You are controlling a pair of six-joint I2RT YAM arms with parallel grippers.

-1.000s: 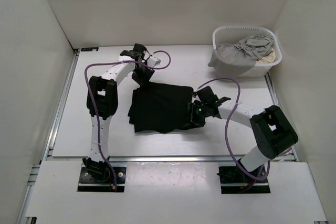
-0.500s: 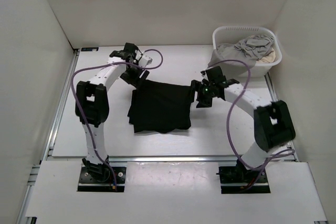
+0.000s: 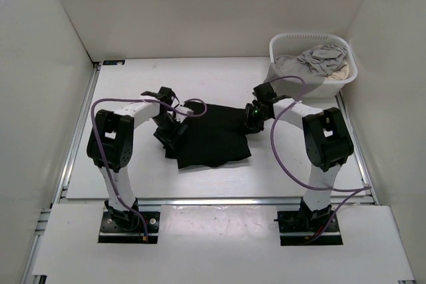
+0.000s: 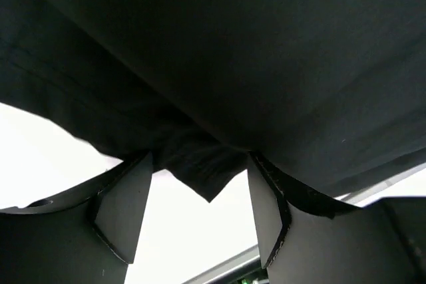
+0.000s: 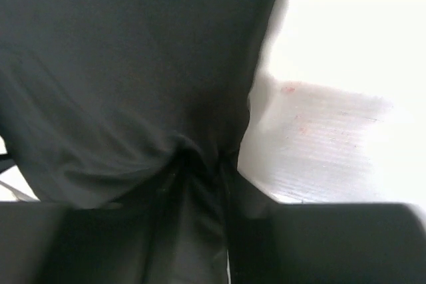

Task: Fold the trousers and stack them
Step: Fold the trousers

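Observation:
The black trousers (image 3: 213, 136) lie folded in a rough square at mid-table. My left gripper (image 3: 170, 131) is at their left edge. In the left wrist view it (image 4: 200, 197) is open, with a corner of the black cloth (image 4: 200, 171) hanging between the spread fingers (image 4: 123, 211). My right gripper (image 3: 251, 115) is at the trousers' far right corner. In the right wrist view it (image 5: 206, 177) is shut on a bunched fold of the trousers (image 5: 133, 64), and the cloth puckers toward the jaws.
A white laundry basket (image 3: 283, 41) stands at the back right, holding a grey garment (image 3: 313, 61) and a beige cloth (image 3: 341, 71). White walls enclose the table on three sides. A metal rail (image 3: 80, 131) runs along the left edge.
My left gripper moved from the trousers' far left corner down along their left edge. My right gripper moved from the near right edge to the far right corner, and the cloth shifted slightly right.

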